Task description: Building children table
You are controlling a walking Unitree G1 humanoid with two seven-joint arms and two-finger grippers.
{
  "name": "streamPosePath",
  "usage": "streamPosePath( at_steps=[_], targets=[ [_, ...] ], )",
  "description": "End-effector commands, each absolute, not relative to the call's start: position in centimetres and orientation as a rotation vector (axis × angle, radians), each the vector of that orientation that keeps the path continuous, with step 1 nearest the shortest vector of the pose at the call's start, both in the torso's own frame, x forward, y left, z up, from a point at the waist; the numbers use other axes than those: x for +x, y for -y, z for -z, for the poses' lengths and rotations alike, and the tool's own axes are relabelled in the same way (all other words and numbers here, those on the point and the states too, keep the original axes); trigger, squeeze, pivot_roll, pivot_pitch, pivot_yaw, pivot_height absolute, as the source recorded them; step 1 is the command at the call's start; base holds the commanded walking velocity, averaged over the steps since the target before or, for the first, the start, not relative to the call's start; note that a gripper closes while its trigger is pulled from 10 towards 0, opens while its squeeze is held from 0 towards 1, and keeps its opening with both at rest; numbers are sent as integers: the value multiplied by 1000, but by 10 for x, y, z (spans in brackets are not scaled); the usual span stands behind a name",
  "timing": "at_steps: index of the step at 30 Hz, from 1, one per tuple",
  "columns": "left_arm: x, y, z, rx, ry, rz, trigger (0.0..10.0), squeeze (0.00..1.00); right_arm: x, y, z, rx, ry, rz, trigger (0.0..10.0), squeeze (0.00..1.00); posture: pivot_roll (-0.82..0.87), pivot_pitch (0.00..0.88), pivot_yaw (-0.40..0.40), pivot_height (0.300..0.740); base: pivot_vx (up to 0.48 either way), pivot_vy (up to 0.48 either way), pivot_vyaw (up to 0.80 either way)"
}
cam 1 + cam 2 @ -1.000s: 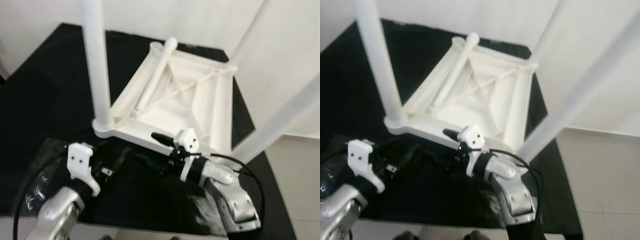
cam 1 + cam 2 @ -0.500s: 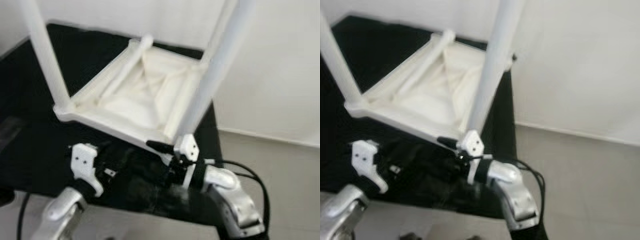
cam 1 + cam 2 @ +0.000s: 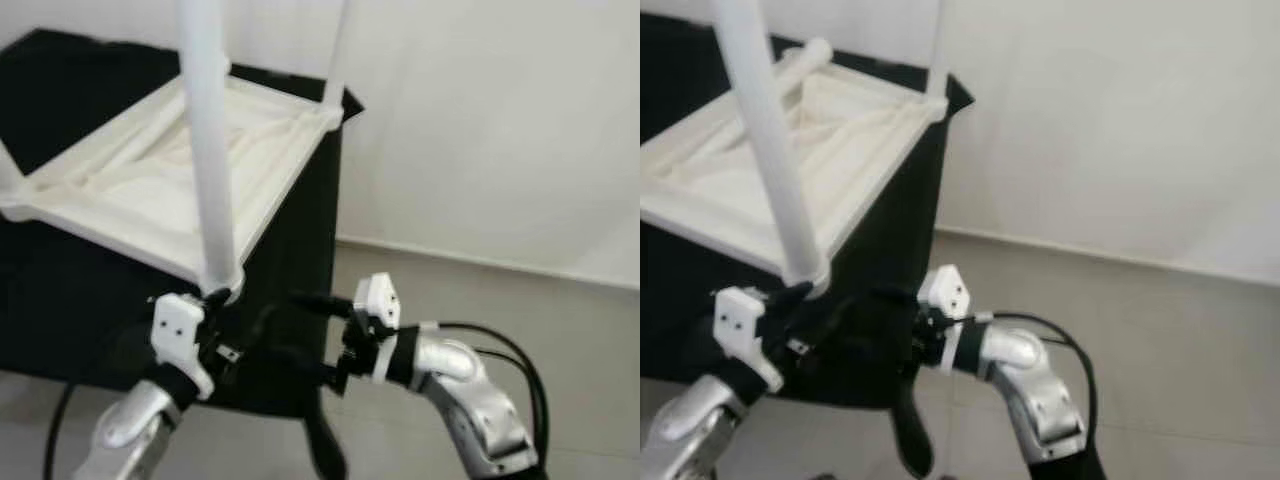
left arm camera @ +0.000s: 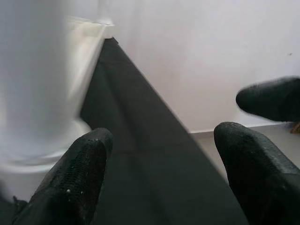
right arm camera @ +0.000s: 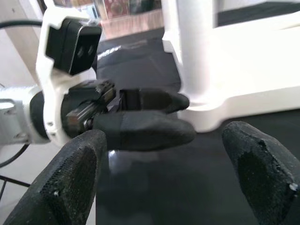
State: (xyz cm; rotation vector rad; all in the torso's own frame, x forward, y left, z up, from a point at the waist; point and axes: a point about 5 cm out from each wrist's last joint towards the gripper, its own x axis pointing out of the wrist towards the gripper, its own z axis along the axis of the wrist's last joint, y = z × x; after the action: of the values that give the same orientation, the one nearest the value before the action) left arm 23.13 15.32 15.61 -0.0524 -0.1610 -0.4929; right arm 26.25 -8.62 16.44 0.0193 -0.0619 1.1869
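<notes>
Left eye view shows the white children's table (image 3: 150, 170) lying upside down on a black-draped worktop (image 3: 60, 290), close to the worktop's near right corner, its ribbed underside facing up. One leg (image 3: 212, 140) stands upright in the socket at the table's near corner, a second thin leg (image 3: 335, 50) rises at the far right corner, and a loose leg (image 3: 790, 65) lies across the underside toward the far edge.

The left tool (image 3: 222, 322) hovers just below the base of the near leg, at the worktop's front edge. From its wrist camera the two black fingers (image 4: 79, 178) are spread wide with nothing between them; the leg's collar sits just beside one of them, not clearly touching.

The right tool (image 3: 300, 335) is further right, off the worktop's right edge and over the grey floor (image 3: 520, 290), pointing back toward the left one. Its fingers (image 5: 70, 183) are also wide apart and empty, framing the left tool and the leg socket.

The step in hand looks like moving to the right, past the table.
</notes>
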Motion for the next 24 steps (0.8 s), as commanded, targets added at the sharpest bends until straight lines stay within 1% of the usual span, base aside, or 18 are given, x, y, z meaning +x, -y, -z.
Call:
streamPosePath(
  at_steps=[1, 2, 3, 4, 7, 12, 13, 14, 16, 19, 20, 24],
  targets=[
    [230, -148, -154, -45, 150, 510, 10000, 0, 276, 99, -159, 14, 51, -1011, 10000, 0, 56, 201, -118, 740, 0, -458, 0],
    [230, -148, -154, -45, 150, 510, 10000, 0, 276, 99, -159, 14, 51, -1011, 10000, 0, 56, 201, -118, 740, 0, -458, 0],
    [233, -147, -156, -44, 158, 510, 10000, 0, 288, 106, -156, -1, 46, -882, 10000, 0, 56, 201, -117, 740, 0, -454, 0],
    [233, -147, -156, -44, 158, 510, 10000, 0, 288, 106, -156, -1, 46, -882, 10000, 0, 56, 201, -117, 740, 0, -454, 0],
    [238, -144, -159, -42, 167, 510, 10000, 0, 295, 110, -153, -3, 33, -788, 10000, 0, 57, 200, -114, 740, 0, -454, 0],
    [242, -143, -159, -41, 167, 501, 10000, 0, 299, 113, -153, -9, 33, -723, 10000, 0, 55, 200, -115, 740, 0, -448, 0],
    [244, -143, -158, -38, 161, 485, 10000, 0, 301, 115, -152, -12, 29, -683, 10000, 0, 54, 201, -115, 740, 0, 0, 0],
    [244, -143, -158, -38, 161, 485, 10000, 0, 301, 115, -152, -12, 29, -683, 10000, 0, 54, 201, -115, 740, 0, 0, 0],
    [249, -146, -156, -39, 145, 454, 10000, 0, 305, 119, -151, -42, 21, -594, 10000, 0, 49, 199, -116, 740, 0, 0, 0],
    [251, -147, -154, -32, 135, 437, 10000, 0, 307, 121, -150, -56, 16, -549, 10000, 0, 47, 199, -116, 740, 0, 0, 0],
    [253, -148, -152, -12, 121, 413, 10000, 0, 311, 124, -149, -72, 12, -496, 10000, 0, 46, 198, -119, 740, 0, 0, 0],
    [255, -150, -149, 7, 104, 382, 10000, 0, 314, 126, -147, -71, 2, -461, 10000, 0, 44, 199, -119, 740, 0, 0, 0]
  ],
)
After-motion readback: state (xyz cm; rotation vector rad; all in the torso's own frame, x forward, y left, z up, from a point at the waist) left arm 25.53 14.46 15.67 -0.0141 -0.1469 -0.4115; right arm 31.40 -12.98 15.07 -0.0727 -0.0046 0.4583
